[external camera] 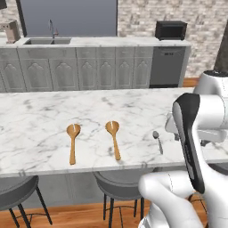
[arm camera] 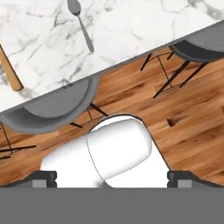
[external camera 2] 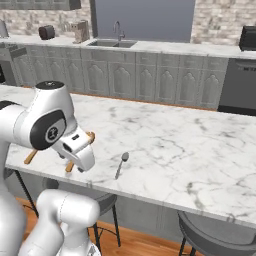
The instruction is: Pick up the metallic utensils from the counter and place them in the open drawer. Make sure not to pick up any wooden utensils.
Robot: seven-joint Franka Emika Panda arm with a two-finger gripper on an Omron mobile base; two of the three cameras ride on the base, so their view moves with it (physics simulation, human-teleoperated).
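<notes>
The gripper stands fully open with nothing between its 2 dark fingertips, which show at the bottom corners of the hand view; it hangs over the wooden floor on the near side of the counter. No container can be made out in any view. Ahead of the gripper and slightly to the left in the hand view, the silver spoon lies flat on the marble near the counter's front edge, above a grey stool. The left base view gives what the hand view lacks: 2 wooden spoons lying side by side, handles toward the front edge, well apart from the silver spoon on their right. The right base view shows the same spoon beside the arm's wrist, with the wooden spoons mostly hidden behind the arm.
</notes>
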